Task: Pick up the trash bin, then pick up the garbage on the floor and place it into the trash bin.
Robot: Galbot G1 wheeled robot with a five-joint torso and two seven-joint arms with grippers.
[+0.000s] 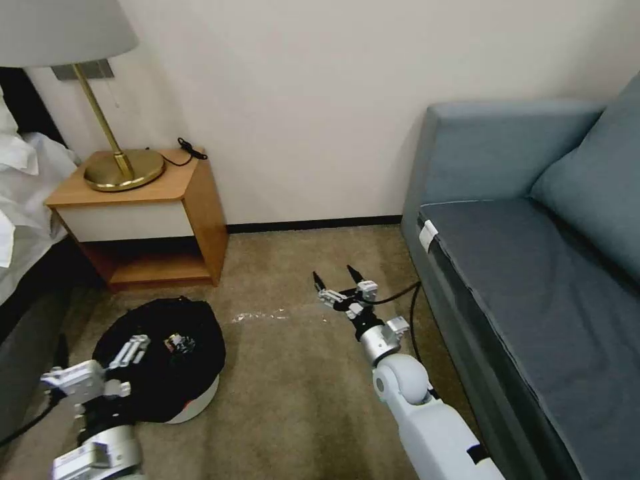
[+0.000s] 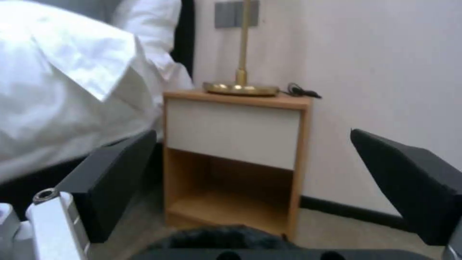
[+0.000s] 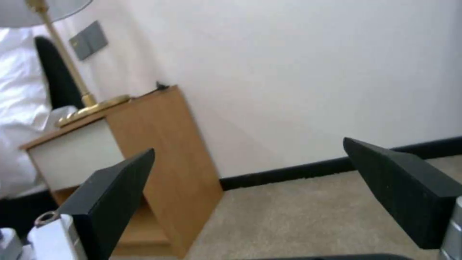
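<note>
Both our tools gape wide: left tool [image 1: 137,350] over the trash bin [image 1: 200,400], whose slack bag could slip; right tool [image 1: 338,279] holds nothing.

One trash bin [image 1: 175,373], one nightstand [image 1: 143,217], one lamp [image 1: 100,100], one sofa [image 1: 533,280] — two grippers.

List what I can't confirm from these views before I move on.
- What lies inside the trash bin: head view, small pieces in the dark black bag, too small to identify.
- Left gripper height over the bin: head view, hard to judge from above.
- Bin in left wrist view: cut off by the edge.
</note>
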